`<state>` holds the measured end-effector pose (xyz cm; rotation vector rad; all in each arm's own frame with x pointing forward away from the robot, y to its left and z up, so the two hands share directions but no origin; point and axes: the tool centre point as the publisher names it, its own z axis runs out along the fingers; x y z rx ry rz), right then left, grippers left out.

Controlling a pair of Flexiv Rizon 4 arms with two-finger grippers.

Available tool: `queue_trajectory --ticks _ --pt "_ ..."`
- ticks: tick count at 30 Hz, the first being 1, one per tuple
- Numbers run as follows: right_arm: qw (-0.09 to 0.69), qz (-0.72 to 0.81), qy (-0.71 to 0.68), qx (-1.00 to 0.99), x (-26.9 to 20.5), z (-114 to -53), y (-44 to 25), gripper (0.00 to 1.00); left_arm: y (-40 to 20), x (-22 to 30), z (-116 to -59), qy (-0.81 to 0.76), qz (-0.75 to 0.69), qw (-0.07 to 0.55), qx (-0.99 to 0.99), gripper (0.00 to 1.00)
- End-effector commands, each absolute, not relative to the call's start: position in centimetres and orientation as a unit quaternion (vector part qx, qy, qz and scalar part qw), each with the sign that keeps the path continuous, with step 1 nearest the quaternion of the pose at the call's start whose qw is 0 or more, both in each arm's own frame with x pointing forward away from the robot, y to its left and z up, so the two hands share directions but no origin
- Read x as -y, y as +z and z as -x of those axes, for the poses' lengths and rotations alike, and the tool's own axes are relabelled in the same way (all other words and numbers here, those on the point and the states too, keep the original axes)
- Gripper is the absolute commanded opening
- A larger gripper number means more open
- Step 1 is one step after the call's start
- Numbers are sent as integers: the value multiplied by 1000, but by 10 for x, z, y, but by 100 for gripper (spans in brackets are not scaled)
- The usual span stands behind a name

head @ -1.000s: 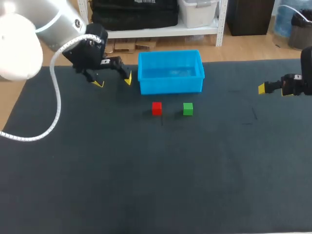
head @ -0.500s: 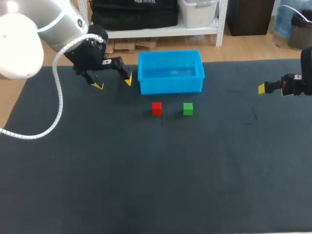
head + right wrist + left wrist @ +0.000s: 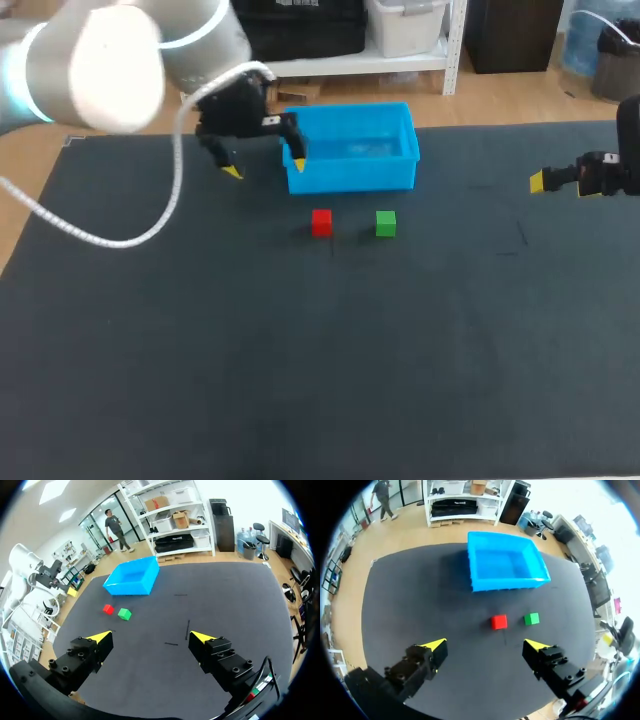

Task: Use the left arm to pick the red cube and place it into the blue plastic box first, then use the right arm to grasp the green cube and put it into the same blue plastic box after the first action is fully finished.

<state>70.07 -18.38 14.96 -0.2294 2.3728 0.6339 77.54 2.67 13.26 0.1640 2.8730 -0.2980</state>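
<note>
A small red cube (image 3: 321, 222) and a matching green cube (image 3: 386, 223) sit side by side, slightly apart, on the dark table (image 3: 300, 350). Just behind them stands the blue plastic box (image 3: 350, 176), upright and open-topped.

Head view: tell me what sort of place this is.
Probably a robot test bench: dark table, blue plastic box with red cube and green cube nearby, plus yellow-tipped left hand and right hand.

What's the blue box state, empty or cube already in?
Empty. Left wrist view shows only bare floor inside the blue plastic box; red cube and green cube both sit outside, in front of it.
</note>
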Motion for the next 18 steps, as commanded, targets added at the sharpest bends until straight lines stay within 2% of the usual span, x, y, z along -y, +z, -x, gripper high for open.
queue_trajectory --ticks 1,18 --pt "331 88 243 -908 184 -701 150 100 120 -8 -795 -62 -52 93 -992 100" --pt "331 88 243 -908 184 -701 150 100 71 17 -807 -68 -36 83 -994 100"
